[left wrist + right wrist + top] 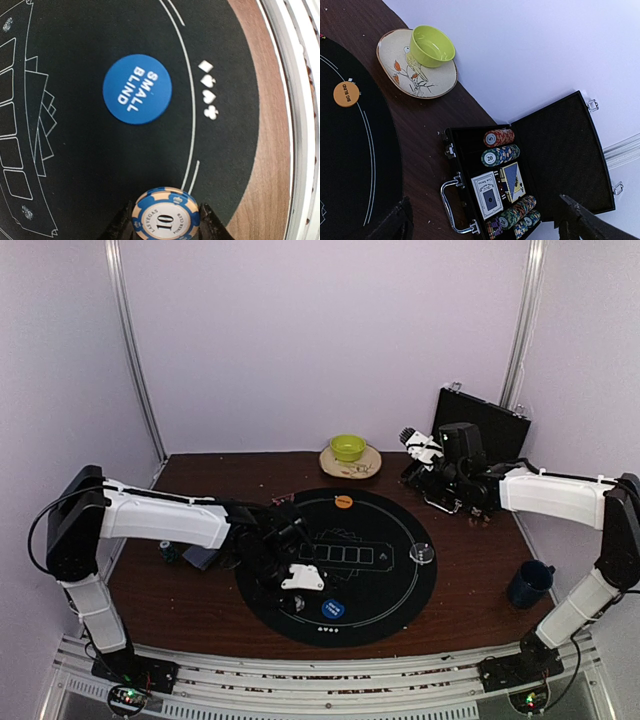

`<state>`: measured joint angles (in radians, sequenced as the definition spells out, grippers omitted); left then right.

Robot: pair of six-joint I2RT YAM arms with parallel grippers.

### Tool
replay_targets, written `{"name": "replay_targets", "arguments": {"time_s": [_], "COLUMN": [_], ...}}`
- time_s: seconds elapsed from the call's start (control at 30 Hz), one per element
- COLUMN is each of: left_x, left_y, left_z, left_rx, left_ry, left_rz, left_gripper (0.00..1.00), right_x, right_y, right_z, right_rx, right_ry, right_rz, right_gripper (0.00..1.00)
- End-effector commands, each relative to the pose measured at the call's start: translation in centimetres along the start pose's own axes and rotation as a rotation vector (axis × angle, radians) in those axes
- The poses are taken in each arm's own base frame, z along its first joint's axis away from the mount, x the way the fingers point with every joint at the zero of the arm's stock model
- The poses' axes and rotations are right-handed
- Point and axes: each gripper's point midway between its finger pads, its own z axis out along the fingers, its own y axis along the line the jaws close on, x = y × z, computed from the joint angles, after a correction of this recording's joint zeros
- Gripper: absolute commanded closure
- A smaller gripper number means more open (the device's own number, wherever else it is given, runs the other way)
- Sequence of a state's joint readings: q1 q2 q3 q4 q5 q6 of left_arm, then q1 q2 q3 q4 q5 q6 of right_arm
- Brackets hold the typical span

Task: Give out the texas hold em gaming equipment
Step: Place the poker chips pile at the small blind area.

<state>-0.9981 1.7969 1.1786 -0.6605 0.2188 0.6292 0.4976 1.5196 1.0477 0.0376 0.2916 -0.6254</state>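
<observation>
Between the two dark fingers (122,226) of the left gripper (166,224) sits a blue-and-cream edge-striped poker chip (166,214) marked with a 10. It is pinched by its rim and stands on edge, with its face toward the wrist camera. The chip hangs over the near rim of the round black felt mat (100,165), just beside the white ring line printed there. A little further in lies a round blue disc (137,89) lettered SMALL BLIND, flat on the felt and apart from the chip. Four white suit symbols (208,90) are printed beside it, and past the mat's edge the brown wooden table (265,165) shows.

Across the table the right gripper (484,200) spreads its jaws wide with nothing between them. It hovers above an open black carrying case (560,150). The case holds rows of striped chips (500,155) and two decks of playing cards (487,195).

A round orange disc (346,93) lettered BIG BLIND lies on the far part of the mat. A clear round disc (422,553) rests near the mat's right edge. Behind the mat a lime-green bowl (432,46) stands on a cream plate (395,65) painted with a bird. A dark blue mug (530,583) stands on the wood at the right.
</observation>
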Motion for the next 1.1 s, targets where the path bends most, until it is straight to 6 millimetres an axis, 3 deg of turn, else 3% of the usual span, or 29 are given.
{"name": "replay_targets", "arguments": {"time_s": [0.0, 0.2, 0.47, 0.8, 0.93, 1.07], "left_x": [0.2, 1.3, 1.4, 2.2, 2.2, 2.5], "left_y": [0.2, -0.1, 1.2, 1.3, 1.6, 1.9], "left_z": [-0.6, 0.9, 1.3, 2.3, 2.1, 1.5], "left_rx": [-0.039, -0.027, -0.070, -0.047, -0.054, -0.069], "left_ry": [-0.017, 0.007, 0.002, 0.024, 0.022, 0.018], "left_rz": [0.041, 0.039, 0.032, 0.019, 0.015, 0.004], "left_gripper": [0.76, 0.76, 0.76, 0.71, 0.55, 0.28], "right_x": [0.4, 0.6, 0.7, 0.5, 0.5, 0.5], "right_y": [-0.2, 0.1, 0.3, 0.5, 0.7, 0.8], "right_z": [0.0, 0.3, 0.2, 0.0, 0.0, 0.0], "right_rx": [0.015, 0.014, 0.016, 0.023, 0.024, 0.025], "right_ry": [0.006, 0.016, 0.015, 0.009, 0.010, 0.011], "right_rz": [-0.001, -0.012, -0.025, -0.036, -0.042, -0.050], "right_gripper": [0.00, 0.00, 0.00, 0.00, 0.00, 0.00]}}
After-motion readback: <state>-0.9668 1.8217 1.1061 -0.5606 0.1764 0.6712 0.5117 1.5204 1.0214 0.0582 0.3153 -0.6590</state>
